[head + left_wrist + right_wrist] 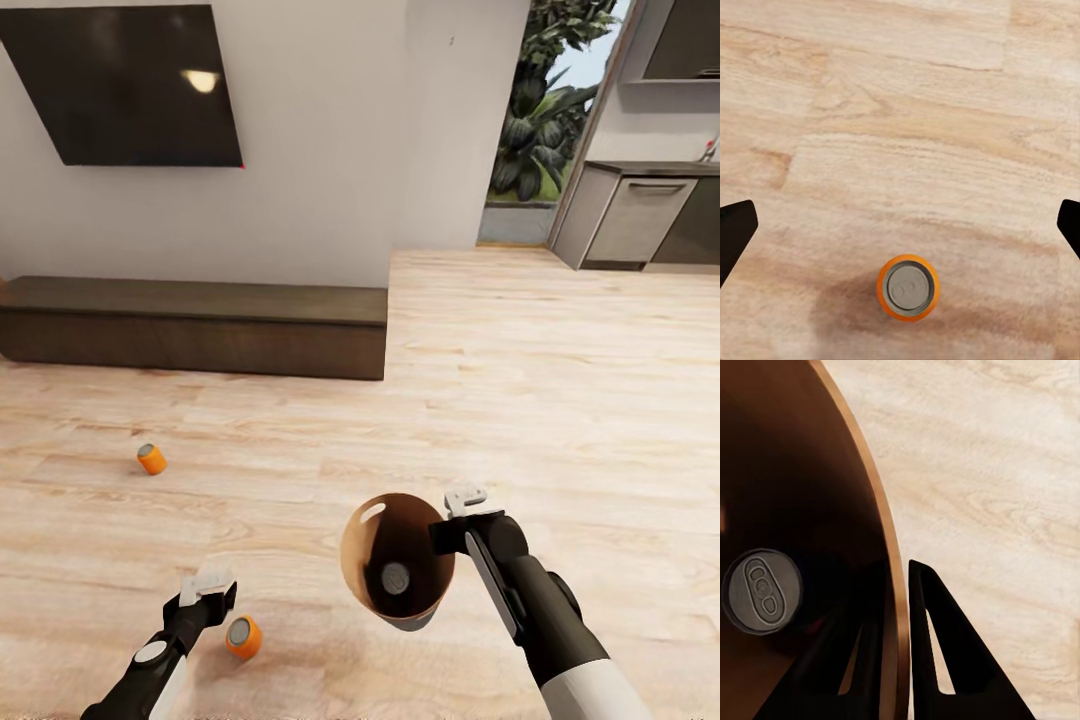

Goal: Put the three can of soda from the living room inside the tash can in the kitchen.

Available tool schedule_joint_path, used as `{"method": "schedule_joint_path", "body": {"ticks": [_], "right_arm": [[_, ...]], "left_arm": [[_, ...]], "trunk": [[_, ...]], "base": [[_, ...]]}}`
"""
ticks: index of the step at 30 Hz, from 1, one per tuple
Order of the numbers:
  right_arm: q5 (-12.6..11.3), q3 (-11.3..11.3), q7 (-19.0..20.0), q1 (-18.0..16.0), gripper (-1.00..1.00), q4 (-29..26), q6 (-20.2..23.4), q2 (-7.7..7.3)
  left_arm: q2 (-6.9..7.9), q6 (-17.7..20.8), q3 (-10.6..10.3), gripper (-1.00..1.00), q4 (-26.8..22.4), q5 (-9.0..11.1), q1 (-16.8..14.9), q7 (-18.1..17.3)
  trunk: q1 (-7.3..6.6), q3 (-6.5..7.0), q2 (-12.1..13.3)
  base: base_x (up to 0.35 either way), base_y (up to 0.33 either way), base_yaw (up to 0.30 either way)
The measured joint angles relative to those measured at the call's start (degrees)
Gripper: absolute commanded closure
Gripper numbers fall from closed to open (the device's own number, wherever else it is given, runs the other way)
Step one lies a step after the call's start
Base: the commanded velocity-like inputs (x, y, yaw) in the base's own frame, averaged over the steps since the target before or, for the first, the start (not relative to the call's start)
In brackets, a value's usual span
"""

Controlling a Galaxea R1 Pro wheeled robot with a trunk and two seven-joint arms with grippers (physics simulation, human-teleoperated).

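Three small orange soda cans with grey metal tops are in sight. One can (396,578) stands inside the round tapered bin with brown inside (366,560), which the right pincer (452,527) grips closed on its rim. The second can (243,636) stands upright on the light wood floor (520,400), just beside the open left pincer (207,588). The third can (151,458) lies farther left, near the long dark-brown cabinet (190,325).

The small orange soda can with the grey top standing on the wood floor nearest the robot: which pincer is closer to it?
Left. The left pincer hovers open just beside that orange can; the right pincer is farther off, clamped on the bin's rim.
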Motion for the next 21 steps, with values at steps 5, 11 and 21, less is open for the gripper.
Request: {"method": "schedule_joint_path", "body": {"ticks": [5,11,21], "right_arm": [[0.03,-3.39,0.1,-0.01,1.0,-0.43,0.55,0.0],[-0.18,-5.87,0.29,-0.01,1.0,-2.78,2.56,0.0],[-3.56,-6.46,0.3,-0.01,1.0,-6.13,3.29,0.0]], "left_arm": [[0.0,0.0,0.0,-1.0,0.0,0.0,0.06,0.03],[0.0,0.0,0.0,-1.0,0.0,0.0,0.07,0.01],[0.0,0.0,0.0,-1.0,-0.02,0.0,0.04,0.01]], "trunk": [[0.0,-0.46,0.0],[0.0,-1.02,0.0],[0.0,-1.96,0.0]], "base": [[0.0,0.0,0.0],[0.0,0.0,0.0],[0.0,0.0,0.0]]}}
